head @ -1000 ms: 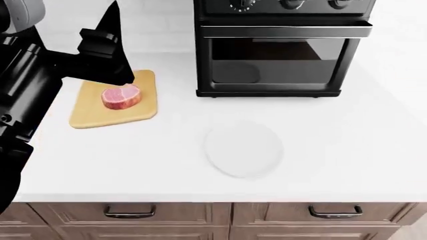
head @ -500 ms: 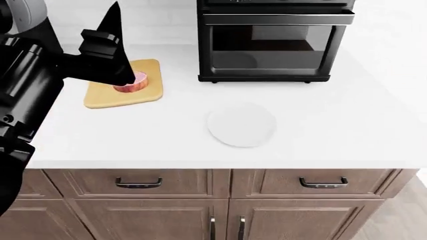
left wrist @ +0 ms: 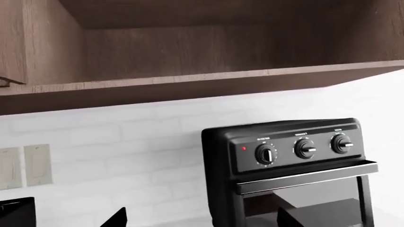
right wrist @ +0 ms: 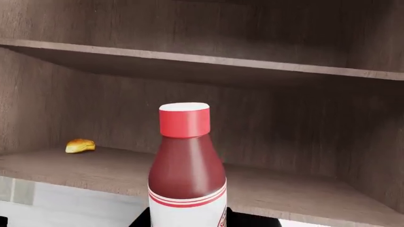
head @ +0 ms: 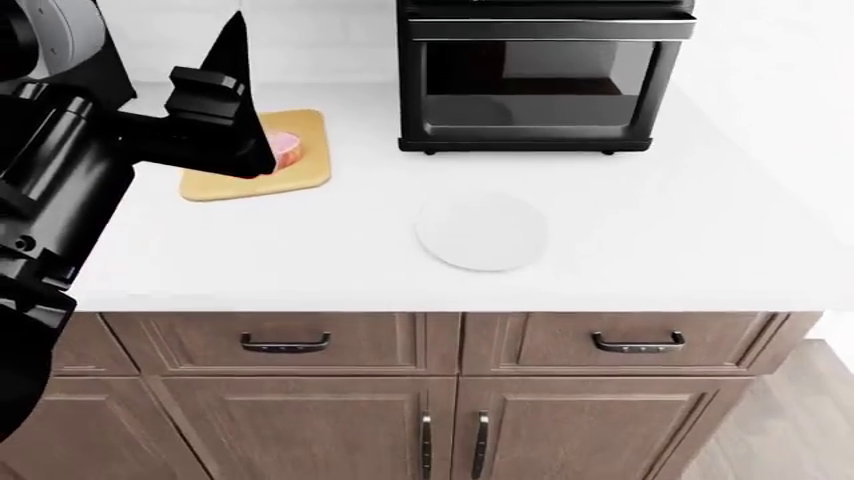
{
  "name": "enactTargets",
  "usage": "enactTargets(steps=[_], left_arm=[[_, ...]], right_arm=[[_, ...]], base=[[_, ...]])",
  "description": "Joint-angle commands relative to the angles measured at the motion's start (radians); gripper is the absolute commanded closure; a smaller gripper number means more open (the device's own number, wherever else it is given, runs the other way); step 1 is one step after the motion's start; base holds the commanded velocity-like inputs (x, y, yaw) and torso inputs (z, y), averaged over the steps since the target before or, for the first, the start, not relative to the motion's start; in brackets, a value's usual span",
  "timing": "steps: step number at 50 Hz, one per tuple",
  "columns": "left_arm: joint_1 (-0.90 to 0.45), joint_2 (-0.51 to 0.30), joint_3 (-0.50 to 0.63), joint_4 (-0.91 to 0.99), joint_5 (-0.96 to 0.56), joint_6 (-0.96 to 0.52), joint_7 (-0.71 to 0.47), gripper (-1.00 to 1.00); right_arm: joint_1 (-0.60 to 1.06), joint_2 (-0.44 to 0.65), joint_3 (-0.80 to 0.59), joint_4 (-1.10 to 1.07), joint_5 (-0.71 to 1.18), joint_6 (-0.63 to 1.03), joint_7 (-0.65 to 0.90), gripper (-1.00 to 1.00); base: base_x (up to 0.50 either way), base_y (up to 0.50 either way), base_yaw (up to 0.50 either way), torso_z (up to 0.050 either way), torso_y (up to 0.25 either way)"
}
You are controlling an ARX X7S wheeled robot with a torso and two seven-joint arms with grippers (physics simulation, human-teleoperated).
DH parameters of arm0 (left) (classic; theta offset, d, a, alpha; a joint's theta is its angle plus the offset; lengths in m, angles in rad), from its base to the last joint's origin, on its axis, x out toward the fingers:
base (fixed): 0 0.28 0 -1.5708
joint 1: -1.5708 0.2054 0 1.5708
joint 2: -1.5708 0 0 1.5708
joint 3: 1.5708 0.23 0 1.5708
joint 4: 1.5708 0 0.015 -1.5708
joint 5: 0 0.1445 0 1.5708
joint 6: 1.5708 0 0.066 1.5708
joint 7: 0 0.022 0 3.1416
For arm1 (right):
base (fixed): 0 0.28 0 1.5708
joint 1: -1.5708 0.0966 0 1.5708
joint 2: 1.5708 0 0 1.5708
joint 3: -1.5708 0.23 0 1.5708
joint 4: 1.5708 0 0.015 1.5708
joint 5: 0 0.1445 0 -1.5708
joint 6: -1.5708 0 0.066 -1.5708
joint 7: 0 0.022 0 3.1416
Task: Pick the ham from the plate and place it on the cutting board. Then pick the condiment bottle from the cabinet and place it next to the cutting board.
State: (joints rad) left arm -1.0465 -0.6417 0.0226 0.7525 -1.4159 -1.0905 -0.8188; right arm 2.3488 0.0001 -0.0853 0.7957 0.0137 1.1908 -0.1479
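We were at the bottle stage — the ham [head: 282, 148] lay on the cutting board [head: 302, 172], the plate [head: 482, 231] bare. The condiment bottle [right wrist: 187, 179], dark red with a red cap, stood upright before the cabinet shelf [right wrist: 82, 170]. The right gripper was clamped on it. Best lifted out level — no tipping.
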Motion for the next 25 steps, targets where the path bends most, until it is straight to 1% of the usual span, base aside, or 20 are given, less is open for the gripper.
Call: enactTargets(steps=[1,8,14,22,24,25], left_arm=[[0.01,-0.002,0.003,0.002,0.009,0.009,0.006,-1.0],[0.003,0.0,0.008,0.001,0.0,0.009,-0.004,-1.0],[0.004,0.004,0.015,0.002,0.001,0.012,-0.006,-1.0],[0.025,0.005,0.016,0.006,0.015,0.021,0.001,-1.0],[0.03,0.006,0.017,0.007,0.019,0.024,0.003,-1.0],[0.033,0.006,0.017,0.008,0.021,0.026,0.005,-1.0]], right_arm=[[0.007,0.001,-0.02,-0.039,0.037,0.027,0.003,1.0],[0.007,0.005,-0.026,-0.085,0.04,0.066,-0.003,1.0],[-0.123,0.029,-0.037,-0.378,0.072,0.228,0.022,1.0],[-0.308,0.048,-0.062,-0.74,0.104,0.371,0.039,1.0],[-0.352,0.057,-0.055,-0.796,0.164,0.38,0.092,1.0],[-0.371,0.073,-0.045,-0.818,0.262,0.38,0.173,1.0]], base=[[-0.17,0.0,0.0,0.0,0.0],[-0.01,0.0,0.0,0.0,0.0],[0.0,0.0,0.0,0.0,0.0],[0.0,0.0,0.0,0.0,0.0],[0.0,0.0,0.0,0.0,0.0],[0.0,0.0,0.0,0.0,0.0]])
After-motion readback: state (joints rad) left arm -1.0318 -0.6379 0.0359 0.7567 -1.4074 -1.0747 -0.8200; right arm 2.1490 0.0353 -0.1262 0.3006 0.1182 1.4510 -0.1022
